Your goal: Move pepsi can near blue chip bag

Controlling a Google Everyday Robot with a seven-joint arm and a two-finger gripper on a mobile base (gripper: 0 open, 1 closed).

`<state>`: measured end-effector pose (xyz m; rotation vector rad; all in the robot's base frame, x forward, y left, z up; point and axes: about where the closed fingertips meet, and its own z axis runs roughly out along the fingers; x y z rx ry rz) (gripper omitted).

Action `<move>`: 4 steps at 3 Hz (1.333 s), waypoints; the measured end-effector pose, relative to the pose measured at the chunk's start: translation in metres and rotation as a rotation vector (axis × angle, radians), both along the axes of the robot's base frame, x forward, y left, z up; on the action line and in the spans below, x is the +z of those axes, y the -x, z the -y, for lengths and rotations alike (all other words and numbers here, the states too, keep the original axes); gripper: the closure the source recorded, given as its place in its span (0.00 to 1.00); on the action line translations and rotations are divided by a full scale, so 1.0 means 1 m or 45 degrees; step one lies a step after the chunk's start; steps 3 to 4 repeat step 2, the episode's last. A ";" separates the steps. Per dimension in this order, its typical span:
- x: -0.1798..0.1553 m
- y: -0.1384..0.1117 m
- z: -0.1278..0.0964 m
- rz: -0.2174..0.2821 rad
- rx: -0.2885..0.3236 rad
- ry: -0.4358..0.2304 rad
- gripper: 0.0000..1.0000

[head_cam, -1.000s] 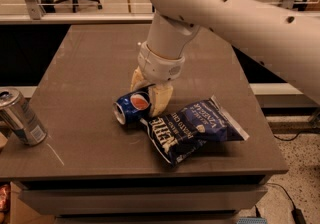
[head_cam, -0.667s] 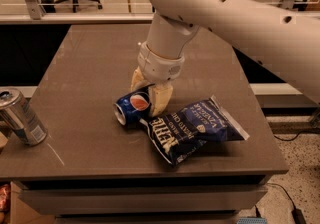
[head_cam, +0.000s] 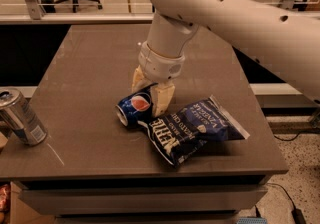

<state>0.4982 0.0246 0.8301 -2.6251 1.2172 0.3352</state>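
Note:
The pepsi can [head_cam: 134,107], dark blue with a round red-white-blue logo, lies on its side on the brown table [head_cam: 90,68], left of centre near the front. My gripper [head_cam: 149,97] comes down from above, with one tan finger [head_cam: 162,99] on the can's right side and the other behind it. The jaws are opening at the can. The blue chip bag [head_cam: 192,128], crinkled navy with white lettering, lies just right of the can, and its left end touches the can.
A silver-grey can with a blue label [head_cam: 20,117] stands tilted at the table's front left edge. A railing and office chairs are behind the table. My white arm [head_cam: 240,13] reaches across from the upper right.

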 end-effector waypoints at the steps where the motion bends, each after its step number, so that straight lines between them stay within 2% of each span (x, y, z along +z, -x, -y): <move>1: 0.003 -0.006 -0.001 0.005 0.018 0.004 0.00; 4: 0.005 -0.006 -0.001 0.009 0.020 0.000 0.00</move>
